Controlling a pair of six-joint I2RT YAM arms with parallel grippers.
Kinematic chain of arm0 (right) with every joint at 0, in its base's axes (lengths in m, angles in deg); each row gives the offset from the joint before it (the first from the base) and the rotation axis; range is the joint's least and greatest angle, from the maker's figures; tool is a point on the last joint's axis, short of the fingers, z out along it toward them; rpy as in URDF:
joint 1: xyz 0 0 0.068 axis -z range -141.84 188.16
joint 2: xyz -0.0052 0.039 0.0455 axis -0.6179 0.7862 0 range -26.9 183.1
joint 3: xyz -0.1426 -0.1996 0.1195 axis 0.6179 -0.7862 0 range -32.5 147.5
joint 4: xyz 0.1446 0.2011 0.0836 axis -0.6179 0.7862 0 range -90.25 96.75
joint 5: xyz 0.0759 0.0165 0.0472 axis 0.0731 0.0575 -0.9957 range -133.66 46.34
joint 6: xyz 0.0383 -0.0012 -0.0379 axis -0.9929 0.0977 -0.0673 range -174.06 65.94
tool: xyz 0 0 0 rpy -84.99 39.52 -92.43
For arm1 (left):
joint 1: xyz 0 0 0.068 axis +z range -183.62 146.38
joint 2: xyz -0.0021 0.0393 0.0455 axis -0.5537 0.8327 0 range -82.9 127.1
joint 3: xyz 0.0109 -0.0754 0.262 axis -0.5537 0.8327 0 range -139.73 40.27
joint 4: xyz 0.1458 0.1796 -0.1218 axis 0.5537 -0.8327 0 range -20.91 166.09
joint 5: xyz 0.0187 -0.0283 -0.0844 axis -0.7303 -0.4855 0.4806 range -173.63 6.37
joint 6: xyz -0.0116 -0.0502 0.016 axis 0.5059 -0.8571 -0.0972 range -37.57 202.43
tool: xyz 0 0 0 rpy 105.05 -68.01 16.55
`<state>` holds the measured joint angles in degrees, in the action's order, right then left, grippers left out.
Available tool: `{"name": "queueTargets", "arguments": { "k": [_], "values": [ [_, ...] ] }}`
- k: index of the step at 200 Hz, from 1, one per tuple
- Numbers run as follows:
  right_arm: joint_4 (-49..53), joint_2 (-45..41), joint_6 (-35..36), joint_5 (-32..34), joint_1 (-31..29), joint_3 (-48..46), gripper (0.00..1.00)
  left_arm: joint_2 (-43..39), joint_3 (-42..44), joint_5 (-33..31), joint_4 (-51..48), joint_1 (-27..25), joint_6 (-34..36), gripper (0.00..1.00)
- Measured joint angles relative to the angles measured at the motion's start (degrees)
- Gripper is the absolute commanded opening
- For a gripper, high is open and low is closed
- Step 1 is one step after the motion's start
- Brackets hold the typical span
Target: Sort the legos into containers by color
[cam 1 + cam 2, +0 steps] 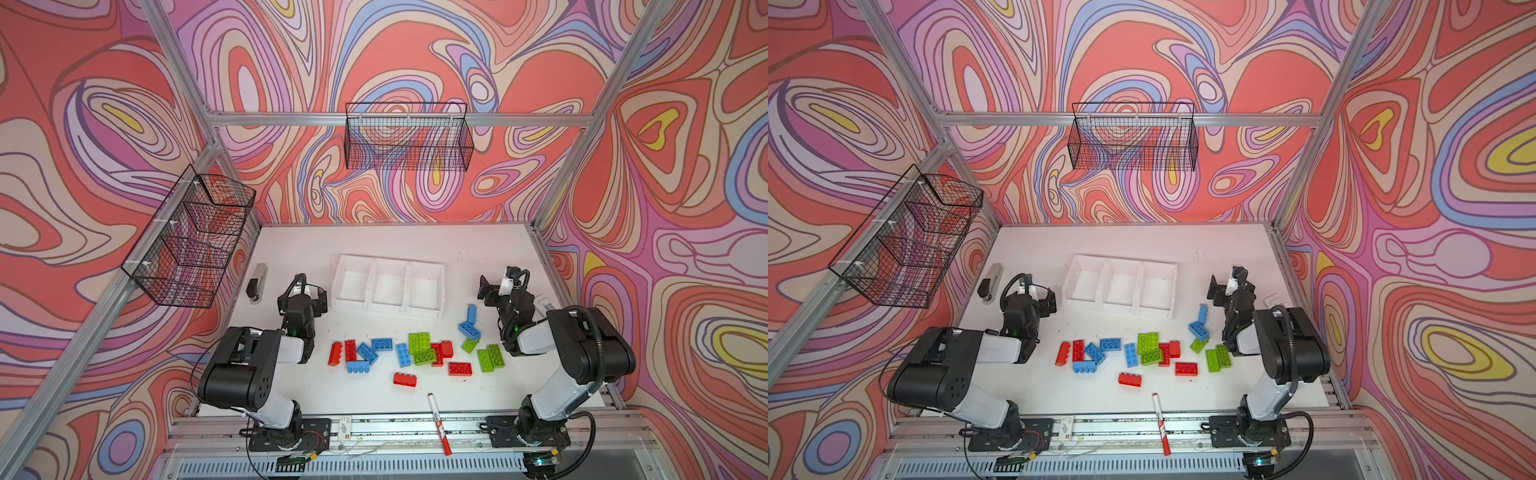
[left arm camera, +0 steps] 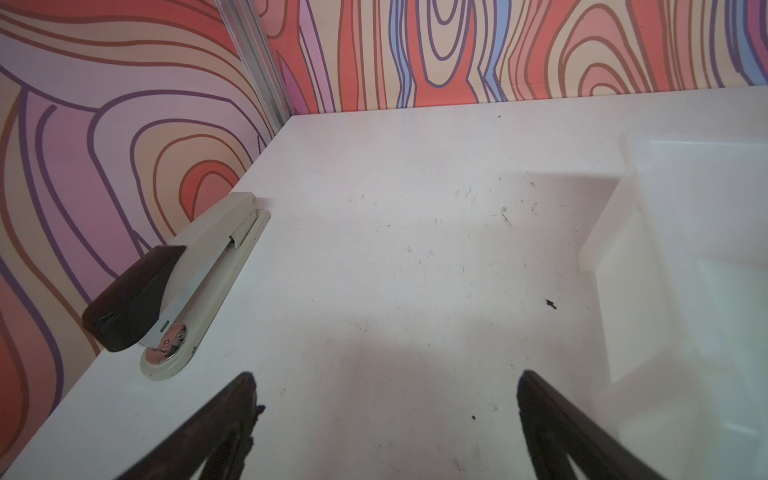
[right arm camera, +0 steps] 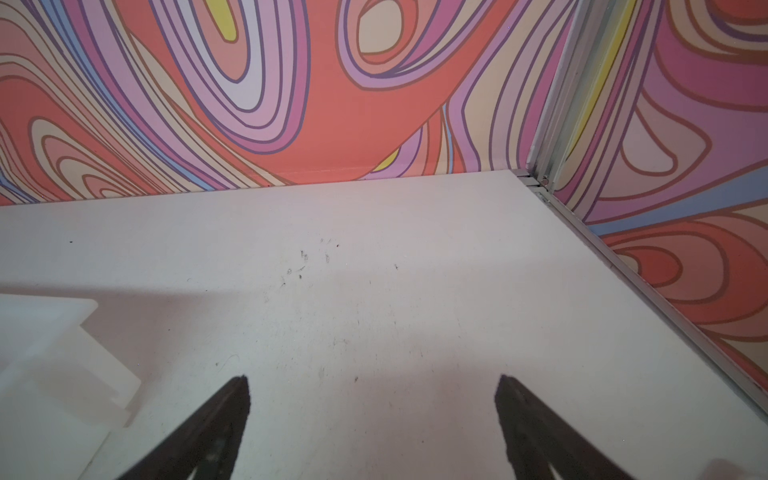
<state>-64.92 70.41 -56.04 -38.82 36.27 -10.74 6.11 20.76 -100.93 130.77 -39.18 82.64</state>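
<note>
Legos (image 1: 424, 357), interleaved heap at 6 o'clock of the empty containers (image 1: 371, 282); left end effector (image 2: 386, 376) and right end effector (image 3: 372, 378) both released, holding nothing; likely hazard: closing on touching bricks drags along a wrong-colour neighbour.

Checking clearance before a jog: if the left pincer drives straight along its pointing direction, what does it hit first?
Likely bare table. The open left pincer aims between the stapler and the containers, touching neither; depth is unclear.
</note>
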Motion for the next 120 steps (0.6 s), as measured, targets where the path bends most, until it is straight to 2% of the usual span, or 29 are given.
{"name": "queueTargets", "arguments": {
  "k": [120],
  "values": [
    [0.0,0.0,0.0,-0.2,0.0,0.0,0.98,0.0,0.0,0.4,0.0,0.0,0.0,1.00]
  ]
}}
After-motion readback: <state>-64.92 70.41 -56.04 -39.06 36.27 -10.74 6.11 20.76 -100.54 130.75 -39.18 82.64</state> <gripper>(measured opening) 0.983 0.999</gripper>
